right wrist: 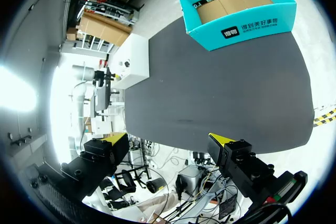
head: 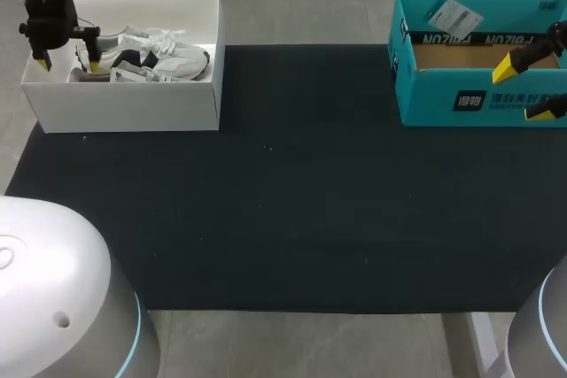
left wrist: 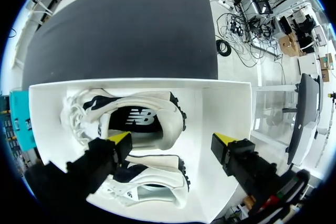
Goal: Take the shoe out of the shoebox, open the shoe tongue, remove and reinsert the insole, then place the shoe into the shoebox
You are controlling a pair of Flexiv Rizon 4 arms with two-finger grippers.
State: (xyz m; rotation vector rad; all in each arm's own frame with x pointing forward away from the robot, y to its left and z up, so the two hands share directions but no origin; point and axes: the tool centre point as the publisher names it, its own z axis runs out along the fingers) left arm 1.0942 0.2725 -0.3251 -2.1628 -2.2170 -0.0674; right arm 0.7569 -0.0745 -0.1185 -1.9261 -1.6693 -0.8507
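Observation:
A white shoebox (head: 124,108) stands at the mat's far left corner. In it lie two white sneakers with dark trim (head: 151,55), side by side. My left gripper (head: 67,65) hangs open over the box's left end. From the left wrist view, the gripper (left wrist: 173,140) is above the heel ends; one sneaker (left wrist: 131,119) shows its dark insole, the other (left wrist: 152,182) lies under one finger (left wrist: 119,139). The box wall (left wrist: 220,108) surrounds them. My right gripper (head: 521,93) stands open at the far right, holding nothing.
A teal cardboard box (head: 461,86) stands open at the far right of the black mat (head: 292,192), beside my right gripper; in the right wrist view the teal box (right wrist: 236,9) lies far ahead. The robot's white housings (head: 53,289) fill the near corners.

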